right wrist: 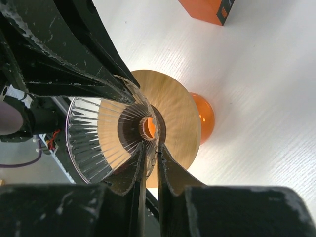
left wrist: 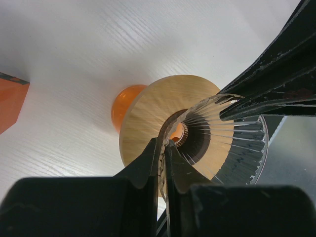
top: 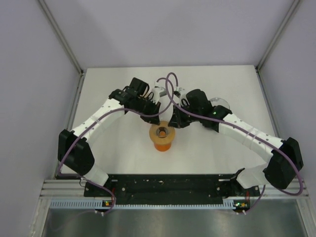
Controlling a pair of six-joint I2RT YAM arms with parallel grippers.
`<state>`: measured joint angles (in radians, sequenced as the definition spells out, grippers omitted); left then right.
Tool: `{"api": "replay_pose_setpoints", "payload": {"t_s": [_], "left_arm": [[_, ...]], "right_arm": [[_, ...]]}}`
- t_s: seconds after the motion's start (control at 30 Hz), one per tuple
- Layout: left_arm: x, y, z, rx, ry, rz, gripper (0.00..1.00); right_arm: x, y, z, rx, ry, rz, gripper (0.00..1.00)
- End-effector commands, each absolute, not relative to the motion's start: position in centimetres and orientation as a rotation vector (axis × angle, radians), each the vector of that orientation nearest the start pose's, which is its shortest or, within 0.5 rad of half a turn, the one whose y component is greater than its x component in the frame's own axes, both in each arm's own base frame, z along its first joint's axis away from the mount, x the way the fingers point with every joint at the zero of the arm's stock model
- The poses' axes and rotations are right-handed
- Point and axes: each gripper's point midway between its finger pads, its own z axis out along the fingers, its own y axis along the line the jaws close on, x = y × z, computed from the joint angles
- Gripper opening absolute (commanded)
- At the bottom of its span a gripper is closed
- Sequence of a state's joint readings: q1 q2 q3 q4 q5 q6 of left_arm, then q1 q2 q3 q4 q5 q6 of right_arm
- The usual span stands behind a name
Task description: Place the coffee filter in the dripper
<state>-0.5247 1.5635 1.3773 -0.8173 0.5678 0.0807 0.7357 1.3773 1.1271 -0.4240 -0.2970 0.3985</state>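
Observation:
The dripper [top: 162, 136], an orange tapered vessel with a tan ring rim [left wrist: 148, 106] and a dark centre hole, stands mid-table; it also shows in the right wrist view [right wrist: 180, 111]. A thin, see-through ribbed cone [left wrist: 232, 133], about as wide as the ring, hangs tilted just above the rim. My left gripper [left wrist: 164, 143] is shut on one edge of it. My right gripper [right wrist: 150, 148] is shut on the opposite edge of the cone [right wrist: 94, 133]. In the top view both grippers, left [top: 156, 110] and right [top: 174, 118], meet over the dripper. No white paper cone shows.
A small orange carton [left wrist: 10, 101] lies on the table beyond the dripper, also in the right wrist view [right wrist: 207, 10]. A clear domed object [top: 220, 103] sits behind the right arm. Grey walls enclose the white table [top: 123, 158].

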Motion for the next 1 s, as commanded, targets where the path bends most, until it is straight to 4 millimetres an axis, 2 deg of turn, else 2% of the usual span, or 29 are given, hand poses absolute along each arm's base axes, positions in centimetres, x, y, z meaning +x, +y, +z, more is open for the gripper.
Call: {"api": "replay_pose_setpoints", "payload": {"t_s": [0.0, 0.23, 0.4, 0.6, 0.7, 0.83, 0.9, 0.97], "left_arm": [[25.8, -26.2, 17.0, 1.13, 2.363, -0.832, 0.15], [26.9, -27.1, 20.8, 1.112, 2.271, -0.864, 0.37], [28.0, -26.6, 24.3, 1.044, 2.208, -0.943, 0.53], [29.9, -25.1, 27.1, 0.913, 2.176, -0.975, 0.61], [33.4, -22.4, 27.5, 0.653, 2.217, -0.913, 0.64], [39.8, -15.6, 25.9, 0.204, 2.237, -0.661, 0.67], [41.5, -13.8, 24.7, 0.126, 2.219, -0.562, 0.71], [42.6, -13.1, 23.8, 0.114, 2.211, -0.498, 0.75]], "right_arm": [[24.2, 29.6, 17.9, -0.64, 2.335, 0.794, 0.0], [24.5, 29.3, 18.7, -0.632, 2.324, 0.79, 0.0], [24.7, 29.6, 19.9, -0.637, 2.291, 0.811, 0.03], [24.6, 30.5, 21.6, -0.667, 2.248, 0.863, 0.12], [24.6, 30.8, 22.3, -0.68, 2.231, 0.884, 0.23], [24.6, 31.6, 23.7, -0.719, 2.188, 0.93, 0.34], [24.7, 31.8, 24.7, -0.731, 2.16, 0.939, 0.37], [24.9, 31.9, 25.5, -0.736, 2.134, 0.939, 0.39]]}}
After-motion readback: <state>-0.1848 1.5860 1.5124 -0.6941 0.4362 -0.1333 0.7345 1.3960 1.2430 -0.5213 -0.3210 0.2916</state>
